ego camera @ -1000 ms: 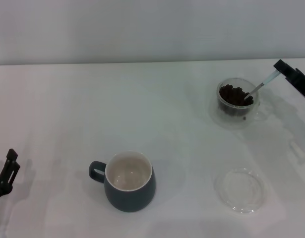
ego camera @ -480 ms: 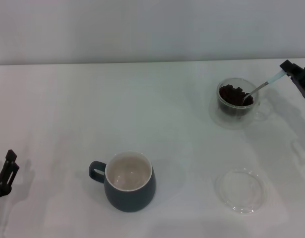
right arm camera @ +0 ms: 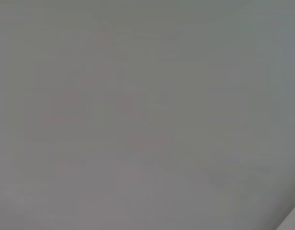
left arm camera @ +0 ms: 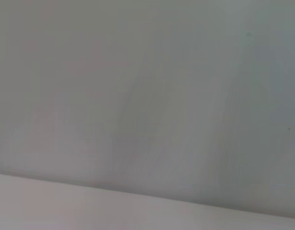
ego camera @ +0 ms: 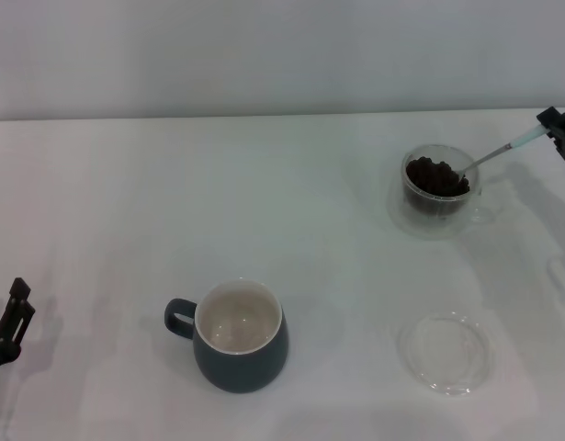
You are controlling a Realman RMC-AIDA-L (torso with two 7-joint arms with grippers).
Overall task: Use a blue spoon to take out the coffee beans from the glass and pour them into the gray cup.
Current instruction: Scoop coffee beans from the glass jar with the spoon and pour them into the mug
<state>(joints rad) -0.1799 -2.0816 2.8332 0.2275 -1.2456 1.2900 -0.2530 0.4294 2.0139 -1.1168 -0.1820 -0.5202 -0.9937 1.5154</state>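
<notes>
In the head view the glass (ego camera: pixel 436 189) stands at the far right of the table and holds a heap of coffee beans (ego camera: pixel 435 175). The blue spoon (ego camera: pixel 499 152) slants out of the glass to the right, its bowl at the beans. My right gripper (ego camera: pixel 550 122) is at the right edge, shut on the end of the spoon's pale handle. The gray cup (ego camera: pixel 240 336) stands near the front, left of centre, its handle to the left and its cream inside bare. My left gripper (ego camera: pixel 8 323) is parked low at the left edge. Both wrist views show only blank grey surface.
A flat shallow clear glass dish (ego camera: pixel 445 353) lies on the white table (ego camera: pixel 291 211) at the front right, below the glass. A grey wall runs behind the table's far edge.
My right gripper has moved to the right, towards the picture's edge, and the spoon's handle has tilted lower and farther right with it. The left arm, cup, glass and dish have not moved.
</notes>
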